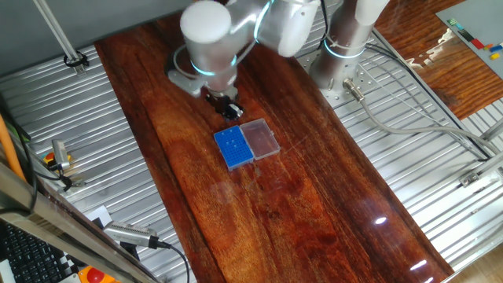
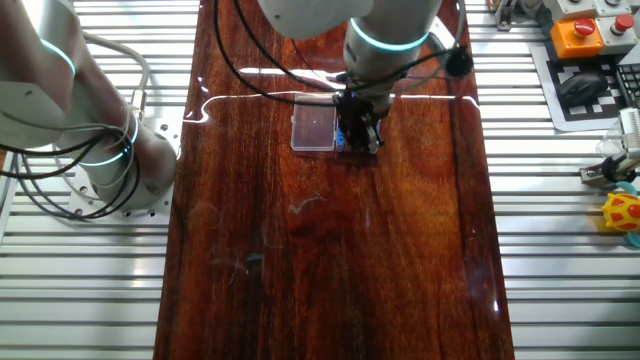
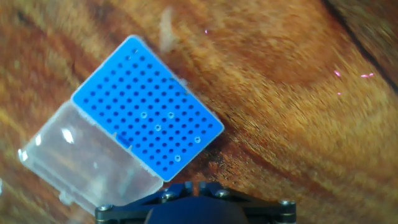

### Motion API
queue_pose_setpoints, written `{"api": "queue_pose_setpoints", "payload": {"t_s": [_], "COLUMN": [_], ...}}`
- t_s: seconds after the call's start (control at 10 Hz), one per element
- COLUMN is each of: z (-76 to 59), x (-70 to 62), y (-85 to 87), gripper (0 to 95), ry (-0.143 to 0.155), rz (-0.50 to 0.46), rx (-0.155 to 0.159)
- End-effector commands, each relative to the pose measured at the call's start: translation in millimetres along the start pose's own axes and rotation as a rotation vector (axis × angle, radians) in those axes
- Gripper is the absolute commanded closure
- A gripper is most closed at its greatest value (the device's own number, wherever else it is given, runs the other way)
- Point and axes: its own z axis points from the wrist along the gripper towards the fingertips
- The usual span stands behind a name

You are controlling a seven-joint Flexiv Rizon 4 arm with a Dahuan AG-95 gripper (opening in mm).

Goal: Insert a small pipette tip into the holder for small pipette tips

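The holder for small pipette tips (image 3: 146,106) is a blue rectangular rack with a fine grid of holes, lying on the wooden table. Several of its holes (image 3: 157,127) show pale rings. Its clear lid panel (image 3: 93,162) lies flat, joined to one side. My gripper (image 1: 228,108) hangs low just behind the rack (image 1: 234,147). In the other fixed view my gripper (image 2: 360,132) covers most of the rack (image 2: 341,140). The hand view shows only the dark finger bases (image 3: 198,186), close together. No small pipette tip shows between them.
The dark wooden board (image 1: 299,204) lies on ribbed metal tabletop. The arm's base (image 1: 346,55) stands at the back right with cables trailing. In the other fixed view the same base (image 2: 95,150) stands to the left. A yellow toy (image 2: 622,212) and an emergency stop button (image 2: 586,30) sit at the right edge.
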Motion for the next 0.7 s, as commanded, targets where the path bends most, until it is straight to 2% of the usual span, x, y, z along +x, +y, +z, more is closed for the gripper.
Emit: {"api": "queue_pose_setpoints", "payload": {"t_s": [0.1,0.2,0.4,0.7], "z": [-3.6,-3.4,-7.8,-9.5], "x": [7.5,8.9,-2.4,-8.6], "y": [-10.5,-13.2,-17.2,-19.7], "gripper": [95.0,95.0,95.0,95.0], "ry": [0.010,0.010,-0.032,-0.039], "rz": [-0.030,-0.028,-0.018,-0.001], "rx": [0.009,0.009,0.019,0.016]}}
